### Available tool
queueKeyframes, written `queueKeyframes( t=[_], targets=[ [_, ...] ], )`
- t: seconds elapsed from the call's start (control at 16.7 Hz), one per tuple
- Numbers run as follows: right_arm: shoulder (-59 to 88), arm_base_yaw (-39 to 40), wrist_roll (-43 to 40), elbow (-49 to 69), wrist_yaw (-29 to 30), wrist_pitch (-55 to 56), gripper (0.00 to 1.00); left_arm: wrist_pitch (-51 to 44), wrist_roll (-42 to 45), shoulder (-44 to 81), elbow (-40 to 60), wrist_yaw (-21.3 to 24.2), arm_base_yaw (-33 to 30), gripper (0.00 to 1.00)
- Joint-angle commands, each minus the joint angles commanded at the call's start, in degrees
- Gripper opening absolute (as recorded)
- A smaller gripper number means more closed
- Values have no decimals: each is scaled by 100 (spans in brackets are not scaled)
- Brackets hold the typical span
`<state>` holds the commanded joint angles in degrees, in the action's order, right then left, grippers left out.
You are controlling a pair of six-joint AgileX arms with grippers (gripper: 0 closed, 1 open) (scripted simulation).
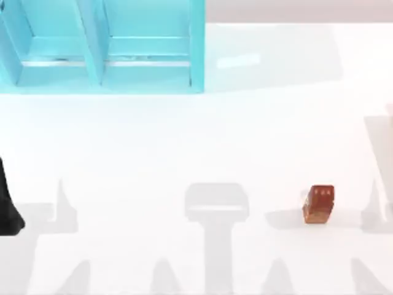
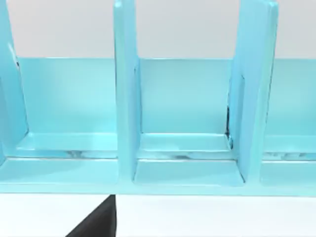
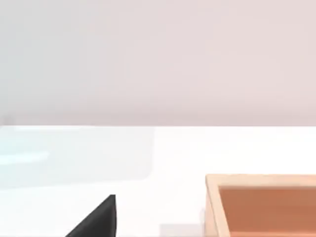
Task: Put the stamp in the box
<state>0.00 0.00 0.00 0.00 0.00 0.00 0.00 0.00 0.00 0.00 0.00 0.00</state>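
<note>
Stamp (image 1: 318,204) upright at table's (image 1: 184,141) right, left tool (image 1: 9,206) well apart.

The stamp (image 1: 319,204), a small red-brown block with pale marks on top, sits on the white tabletop (image 1: 184,147), toward the right. The box (image 3: 261,205) is light wood, open on top.

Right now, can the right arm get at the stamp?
Probably yes. The stamp stands alone on the bare table toward its right side, with nothing around it; the blue shelf unit is far off at the back left.
</note>
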Motion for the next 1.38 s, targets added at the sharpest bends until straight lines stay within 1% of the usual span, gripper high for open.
queueKeyframes(
  t=[0.24,0.48,0.66,1.08,1.38],
  targets=[
    [181,67,68,175,-5,-156,100,0,0,0,0,0,0,100],
    [1263,402,432,1185,-8,-994,100,0,0,0,0,0,0,100],
    [2694,770,825,2327,-1,-1944,100,0,0,0,0,0,0,100],
    [6847,1762,1821,5243,33,-4521,100,0,0,0,0,0,0,100],
    [9011,2349,2420,6965,28,-5990,100,0,0,0,0,0,0,100]
  ],
)
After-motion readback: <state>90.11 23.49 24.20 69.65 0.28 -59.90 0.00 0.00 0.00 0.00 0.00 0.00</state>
